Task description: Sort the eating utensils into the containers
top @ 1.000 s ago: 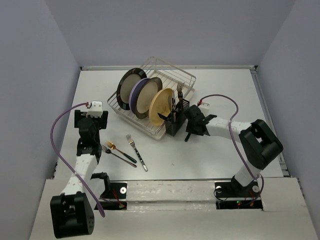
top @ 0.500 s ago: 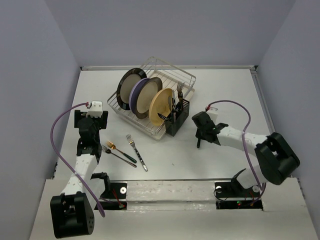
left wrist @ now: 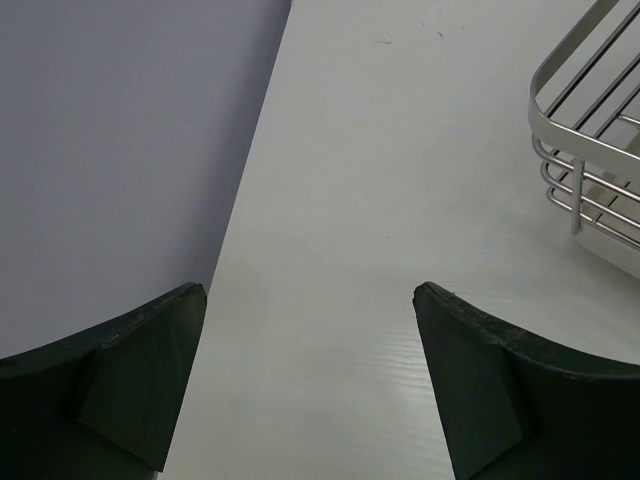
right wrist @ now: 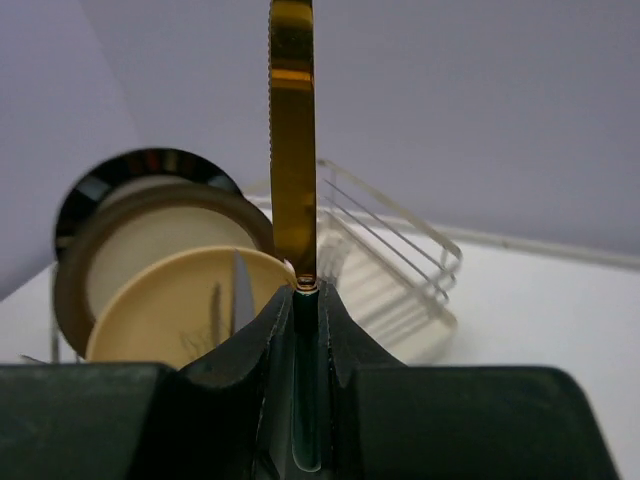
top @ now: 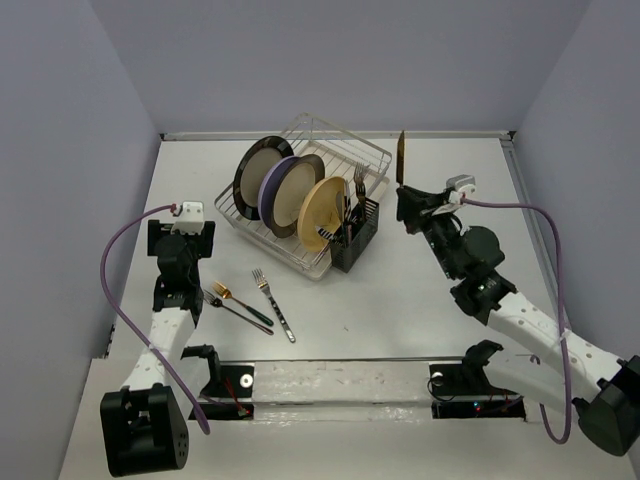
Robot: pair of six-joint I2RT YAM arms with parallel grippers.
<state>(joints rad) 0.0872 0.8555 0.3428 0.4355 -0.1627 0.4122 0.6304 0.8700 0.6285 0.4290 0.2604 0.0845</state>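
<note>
My right gripper [top: 404,203] [right wrist: 305,296] is shut on a knife [top: 400,158] [right wrist: 292,150] with a dark green handle. Its gold blade stands upright, raised above the table to the right of the black container [top: 356,247]. That container holds several utensils [top: 357,184] and sits at the near right corner of the wire rack. On the table at the left lie a gold fork [top: 227,293], a silver fork [top: 272,303] and a dark-handled utensil [top: 243,313]. My left gripper [top: 180,240] [left wrist: 310,292] hangs open over bare table, nothing between its fingers [left wrist: 150,350].
The silver wire dish rack [top: 335,145] [left wrist: 590,190] [right wrist: 400,250] holds four upright plates: black-rimmed [top: 262,170] [right wrist: 130,195], purple, brown-rimmed, cream [top: 322,210] [right wrist: 160,310]. Grey walls close the table on the left, back and right.
My right gripper closed on the knife beside the container and rose, so the blade now points up. The left arm has not moved.
</note>
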